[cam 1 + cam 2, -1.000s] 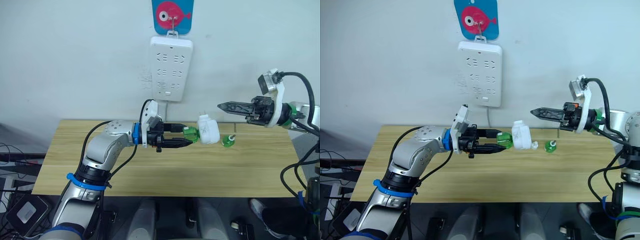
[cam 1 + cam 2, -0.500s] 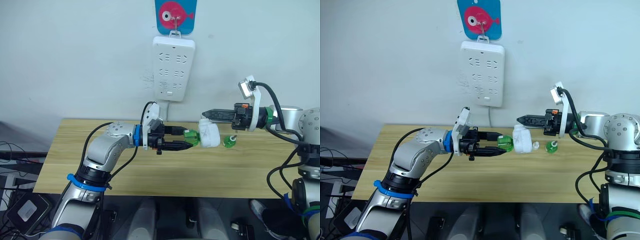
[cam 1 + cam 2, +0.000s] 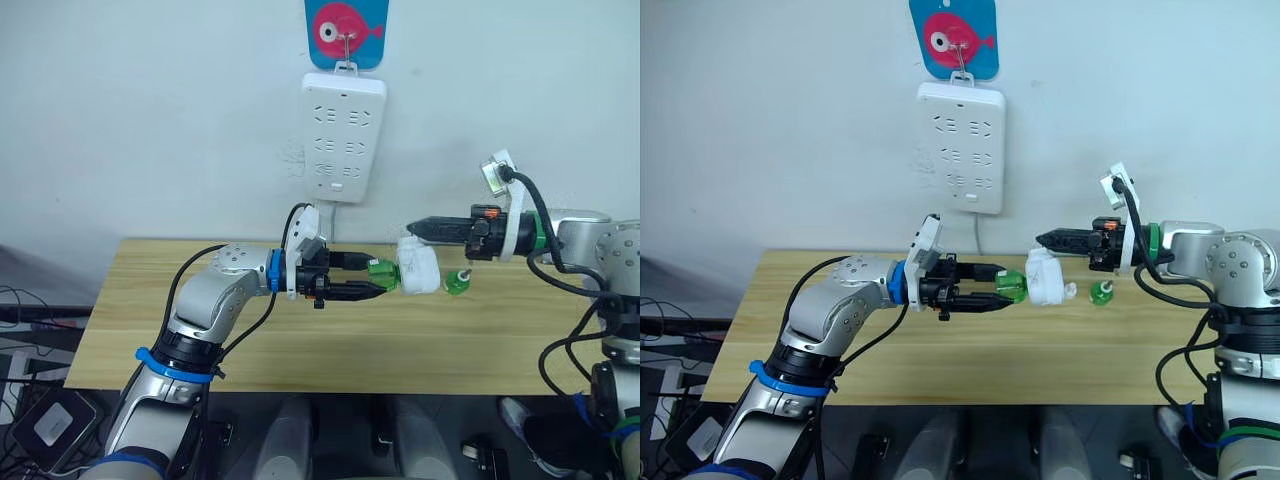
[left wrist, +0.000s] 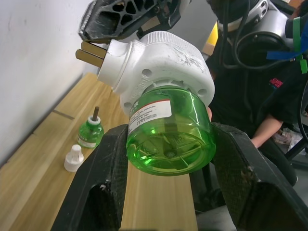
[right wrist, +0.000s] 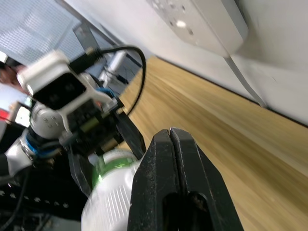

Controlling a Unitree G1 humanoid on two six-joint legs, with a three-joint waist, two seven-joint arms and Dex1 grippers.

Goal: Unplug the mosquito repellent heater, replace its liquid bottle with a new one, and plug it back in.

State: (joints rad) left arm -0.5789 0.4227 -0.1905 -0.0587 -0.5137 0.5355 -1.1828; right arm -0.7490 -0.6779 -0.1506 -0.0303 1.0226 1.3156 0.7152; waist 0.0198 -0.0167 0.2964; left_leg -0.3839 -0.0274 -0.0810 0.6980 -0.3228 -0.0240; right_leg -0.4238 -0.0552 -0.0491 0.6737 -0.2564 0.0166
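L gripper (image 3: 378, 279) is held above the table (image 3: 300, 350), fingers clamped on either side of a green bottle (image 4: 169, 136) that's seated in the base of the white heater (image 3: 417, 268). In the L wrist view the bottle's bottom faces the camera, a black finger (image 4: 103, 173) pressing on each side; the heater body sits beyond it w/ its two metal plug prongs (image 4: 90, 52) bare and sticking out, so it's unplugged and up in the air, not resting on the wood.

R gripper (image 3: 412, 229) reaches in from the opposite side, fingers pressed together w/ no gap, tip just at the top of the heater by the prongs. Can't tell if it actually touches.

Farther back on the table, just past the heater: a second green bottle (image 3: 456, 282) stands upright w/ a bare wick rod sticking up from the neck. A small white cap (image 4: 73, 158) stands on the wood next to it, slightly apart.

On the wall behind, a white power strip (image 3: 342, 135) hangs vertically from a hook under a blue card w/ a pink fish (image 3: 344, 29); its cord drops toward the table. All its sockets look free.

A person in dark clothes (image 4: 255, 113) is beyond the table end in the L wrist view.
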